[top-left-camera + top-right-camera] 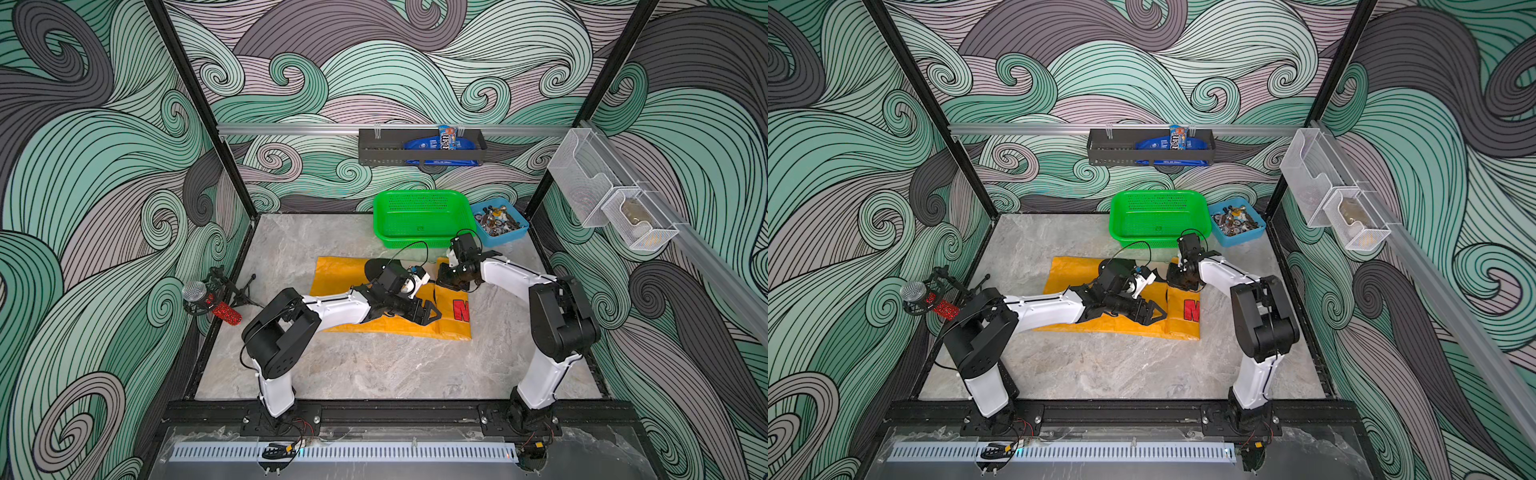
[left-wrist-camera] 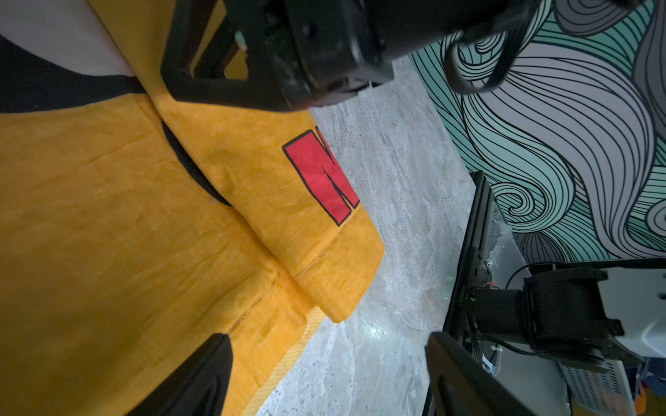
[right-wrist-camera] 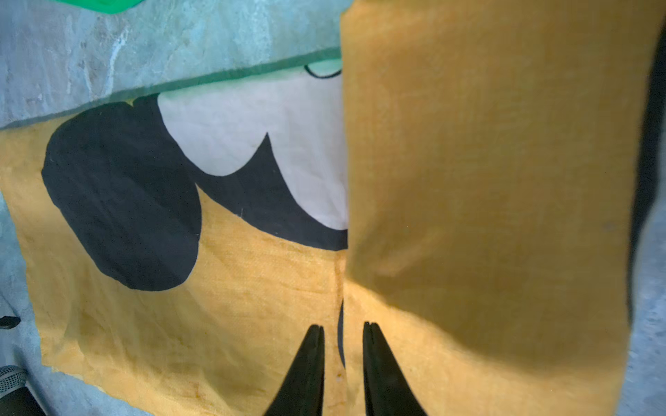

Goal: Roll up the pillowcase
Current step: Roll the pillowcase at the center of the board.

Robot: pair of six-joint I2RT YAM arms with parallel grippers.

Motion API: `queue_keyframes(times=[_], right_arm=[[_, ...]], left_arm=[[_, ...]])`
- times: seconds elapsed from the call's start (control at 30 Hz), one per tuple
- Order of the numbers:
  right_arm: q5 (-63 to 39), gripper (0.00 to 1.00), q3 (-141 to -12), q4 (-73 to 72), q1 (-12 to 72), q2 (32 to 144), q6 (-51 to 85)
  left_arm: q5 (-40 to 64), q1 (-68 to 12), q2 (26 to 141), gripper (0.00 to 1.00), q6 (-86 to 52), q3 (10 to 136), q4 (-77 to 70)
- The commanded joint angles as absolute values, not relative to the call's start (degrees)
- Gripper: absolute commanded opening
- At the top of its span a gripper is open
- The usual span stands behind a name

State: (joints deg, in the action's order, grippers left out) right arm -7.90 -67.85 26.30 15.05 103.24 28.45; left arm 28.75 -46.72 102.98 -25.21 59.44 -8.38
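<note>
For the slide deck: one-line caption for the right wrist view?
Right claw, tips slightly apart, poised over the yellow pillowcase where a flap is folded over the black-eared cartoon print.

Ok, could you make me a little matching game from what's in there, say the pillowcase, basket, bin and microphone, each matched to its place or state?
Things:
1. pillowcase
2. basket
3. bin
4. microphone

Descriptions:
a. blue, full of small metal bits
b. green, empty, at the back of the table
c. yellow, mid-table, one end folded over
d. on a stand by the left wall

Pairs: 1-c, 2-b, 3-a, 4-d.
</note>
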Motion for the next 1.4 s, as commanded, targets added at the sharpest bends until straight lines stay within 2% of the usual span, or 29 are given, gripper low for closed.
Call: queue_keyframes(times=[0.0,0.33,0.53,0.83,0.97,1.1,1.37], right_arm=[[-9.8,0.23,-68.4,26.1,11.7,99.2,25.8],[-16.5,0.21,-68.6,16.2,6.7,105.4,25.4],[-18.8,0.21,-66.4,7.9,4.2,108.9,27.8],[-17.1,0.24,-65.6,4.1,3.7,114.3,25.5],[-16.5,0.26,-65.5,4.1,3.6,112.8,24.2],[-16.5,0.31,-64.6,4.3,2.8,107.9,23.7],[-17.5,0.5,-55.2,10.9,2.0,93.9,20.6]], left_arm=[[29.8,-47.6,104.7,0.86,-29.2,61.0,-13.5],[28.5,-53.3,114.1,0.84,-29.7,70.5,-14.7],[28.4,-53.7,118.1,0.84,-28.6,71.0,-14.2],[28.3,-53.7,121.3,0.84,-25.5,70.6,-11.1],[27.9,-53.7,120.5,0.84,-24.6,70.8,-9.8],[27.8,-53.7,118.6,0.84,-24.3,72.1,-8.2],[26.3,-53.0,114.4,0.84,-22.3,76.0,-4.4]])
